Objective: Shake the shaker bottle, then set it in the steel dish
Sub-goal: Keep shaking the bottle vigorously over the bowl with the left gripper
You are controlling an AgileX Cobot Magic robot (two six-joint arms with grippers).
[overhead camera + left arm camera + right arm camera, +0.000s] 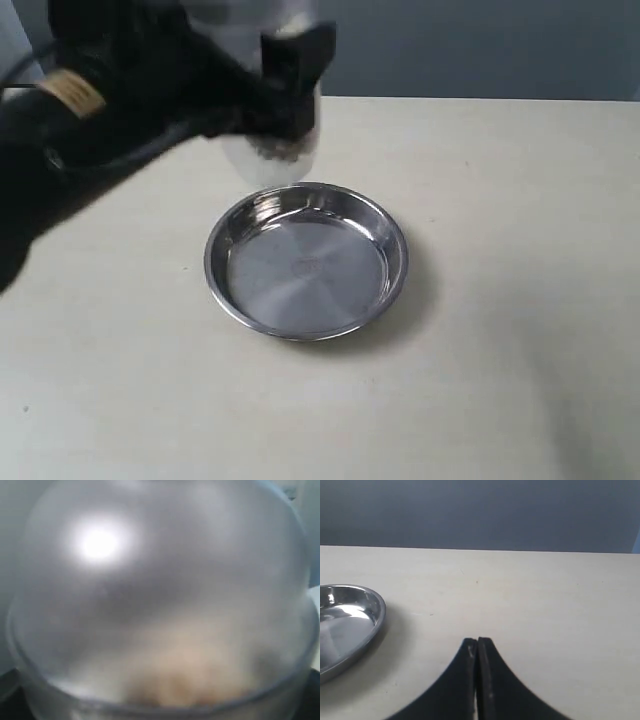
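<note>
"While the black left gripper (285, 95) is squeezing the cloudy see-through plastic shaker bottle with the round top (262, 160), is it shaking it?"

"I am guessing so, because the bottle is looking smeary. It is hanging just behind the round shiny steel dish (213, 270), not in it. Next the arm (100, 110) is needing to bring it over the dish's middle, go down slowly, then let go."

"And the other one?"

"The right gripper (477, 647) is hovering low over the pale counter (500, 300), fingers pressed together, holding nothing."

"What is hiding?"

"The bottle's cap is getting cut off, and the arm is covering its body. Up close I am only seeing a foggy dome with brown bits (175, 685). Its bottom is not touching the counter."
</note>
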